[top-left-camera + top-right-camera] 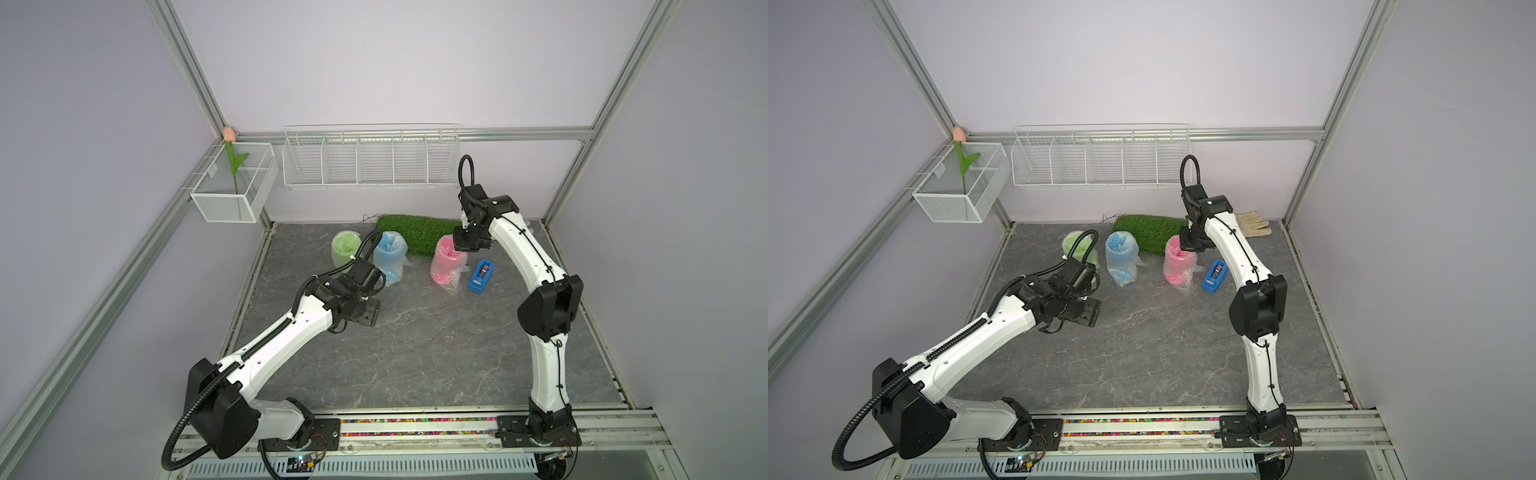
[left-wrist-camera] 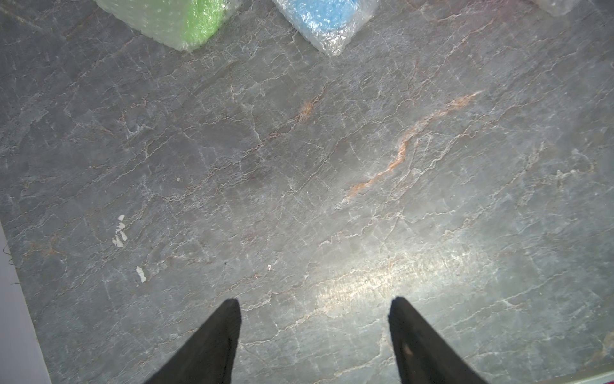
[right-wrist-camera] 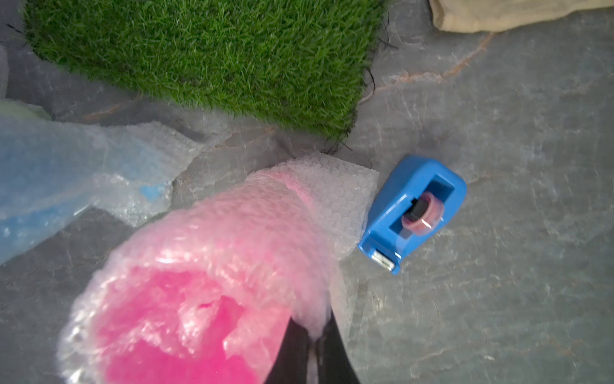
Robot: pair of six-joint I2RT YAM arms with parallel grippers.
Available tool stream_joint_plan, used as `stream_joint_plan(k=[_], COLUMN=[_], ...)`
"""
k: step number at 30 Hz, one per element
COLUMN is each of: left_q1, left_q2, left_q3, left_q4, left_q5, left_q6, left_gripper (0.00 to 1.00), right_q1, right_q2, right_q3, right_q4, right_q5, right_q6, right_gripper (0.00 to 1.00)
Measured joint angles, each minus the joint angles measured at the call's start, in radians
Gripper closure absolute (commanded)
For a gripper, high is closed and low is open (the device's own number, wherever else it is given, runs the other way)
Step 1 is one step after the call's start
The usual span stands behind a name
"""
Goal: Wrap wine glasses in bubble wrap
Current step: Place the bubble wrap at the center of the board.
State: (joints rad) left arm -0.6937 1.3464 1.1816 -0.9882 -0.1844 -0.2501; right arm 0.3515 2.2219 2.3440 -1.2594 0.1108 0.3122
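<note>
Tulip (image 1: 229,134) in mesh basket (image 1: 224,208); left jaws apart, right jaws pinch bubble wrap (image 3: 265,216) around pink goblet (image 3: 166,316).

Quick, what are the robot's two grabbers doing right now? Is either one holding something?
Left gripper: open, holding nothing.
Right gripper: closed, pinching the bubble wrap around the pink glass.

I see the lime green goblet (image 1: 345,247), sky blue goblet (image 1: 388,249) and hot pink goblet (image 1: 446,259) tinting their whitish, bubble-dotted wrap (image 3: 335,189). My surface (image 1: 415,353) is grey stone veined white and rust. The mat (image 1: 415,232) is grass green, the tape dispenser (image 1: 481,276) blue, the glove (image 1: 1254,224) tan, the wire basket (image 1: 372,160) white
</note>
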Motion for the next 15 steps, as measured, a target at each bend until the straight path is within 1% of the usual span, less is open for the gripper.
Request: stream_joint_plan(k=[3, 6, 8, 9, 11, 12, 15], left_q1=[0.0, 0.0, 0.0, 0.0, 0.0, 0.0, 0.0], left_q2=[0.0, 0.0, 0.0, 0.0, 0.0, 0.0, 0.0], left_q3=[-0.011, -0.021, -0.024, -0.024, -0.024, -0.024, -0.024], left_q4=[0.011, 0.017, 0.018, 0.019, 0.019, 0.019, 0.019], left_q5=[0.005, 0.01, 0.014, 0.014, 0.014, 0.013, 0.006], left_q6=[-0.003, -0.004, -0.007, -0.008, -0.01, -0.011, -0.01], left_gripper=[0.28, 0.28, 0.28, 0.28, 0.27, 0.27, 0.25], right_q1=[-0.005, -0.016, -0.02, -0.022, -0.023, -0.023, -0.024], right_q2=[0.086, 0.107, 0.115, 0.116, 0.12, 0.12, 0.12], right_q3=[0.085, 0.118, 0.125, 0.126, 0.126, 0.126, 0.145], right_q4=[-0.017, -0.025, -0.026, -0.027, -0.029, -0.03, -0.038], right_q5=[-0.002, -0.014, -0.022, -0.026, -0.033, -0.036, -0.045], right_q6=[-0.013, -0.022, -0.024, -0.028, -0.028, -0.03, -0.027], right_gripper=[0.93, 0.89, 0.8, 0.72, 0.61, 0.58, 0.51])
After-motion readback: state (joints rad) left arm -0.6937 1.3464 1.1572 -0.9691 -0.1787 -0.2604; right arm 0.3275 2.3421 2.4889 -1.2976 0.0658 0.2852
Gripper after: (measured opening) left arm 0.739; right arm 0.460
